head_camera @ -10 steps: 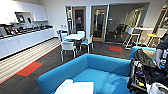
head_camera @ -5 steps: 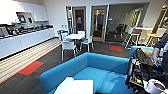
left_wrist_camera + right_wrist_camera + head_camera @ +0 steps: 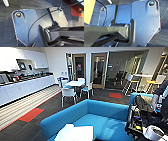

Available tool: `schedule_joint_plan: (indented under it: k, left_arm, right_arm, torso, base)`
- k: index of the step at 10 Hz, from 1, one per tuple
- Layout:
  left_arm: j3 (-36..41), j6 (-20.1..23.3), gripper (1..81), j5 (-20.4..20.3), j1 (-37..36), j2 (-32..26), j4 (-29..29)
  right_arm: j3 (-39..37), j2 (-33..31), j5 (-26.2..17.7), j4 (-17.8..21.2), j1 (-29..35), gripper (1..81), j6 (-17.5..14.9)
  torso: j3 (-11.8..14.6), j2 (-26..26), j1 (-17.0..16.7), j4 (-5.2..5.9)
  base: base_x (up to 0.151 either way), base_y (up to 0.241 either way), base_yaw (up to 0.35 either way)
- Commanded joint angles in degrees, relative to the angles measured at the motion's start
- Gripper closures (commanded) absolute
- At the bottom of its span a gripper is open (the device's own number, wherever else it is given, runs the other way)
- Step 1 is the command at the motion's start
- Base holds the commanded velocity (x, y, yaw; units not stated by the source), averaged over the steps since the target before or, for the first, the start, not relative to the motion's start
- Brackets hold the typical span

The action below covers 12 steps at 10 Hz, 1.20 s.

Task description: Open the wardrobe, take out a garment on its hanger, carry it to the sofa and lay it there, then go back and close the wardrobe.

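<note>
The bright blue sofa [image 3: 105, 110] stands right in front of me in the head view, its rounded back curving round the seat. The white garment [image 3: 75, 133] lies spread on the seat cushion at the near edge of the picture. I cannot make out its hanger among the folds. Both wrist views look down past my own silvery plates onto dark carpet [image 3: 6, 31], and the fingers cannot be made out there.
A person's arm [image 3: 160, 97] and a dark control rig [image 3: 140, 119] are close at the sofa's right end. Behind the sofa stand a white table [image 3: 75, 83] and white chairs [image 3: 68, 93]. A kitchen counter [image 3: 25, 87] runs along the left wall, and a red carpet patch [image 3: 31, 114] lies on the floor.
The room in the head picture has not shifted, so the camera has not moved. The garment stays where it was on the sofa seat.
</note>
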Motion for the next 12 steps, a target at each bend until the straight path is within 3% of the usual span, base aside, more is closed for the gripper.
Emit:
schedule_joint_plan:
  k: [1, 12]
  left_arm:
    - [-0.44, 0.3, 1.0, 1.82, -2.43, -0.55, 0.27]
    - [-0.44, 0.22, 1.0, 2.0, -2.25, -0.46, 0.18]
  right_arm:
    - [0.17, 0.18, -3.32, -0.47, 1.45, 1.0, -0.15]
    - [-0.44, 0.71, -3.5, -0.47, 1.36, 1.0, -0.15]
  torso:
    - [0.0, 0.0, 0.01, 0.0]
    - [0.0, 0.0, 0.01, 0.0]
  base:
    - [0.0, 0.0, 0.0]
    - [0.0, 0.0, 0.01]
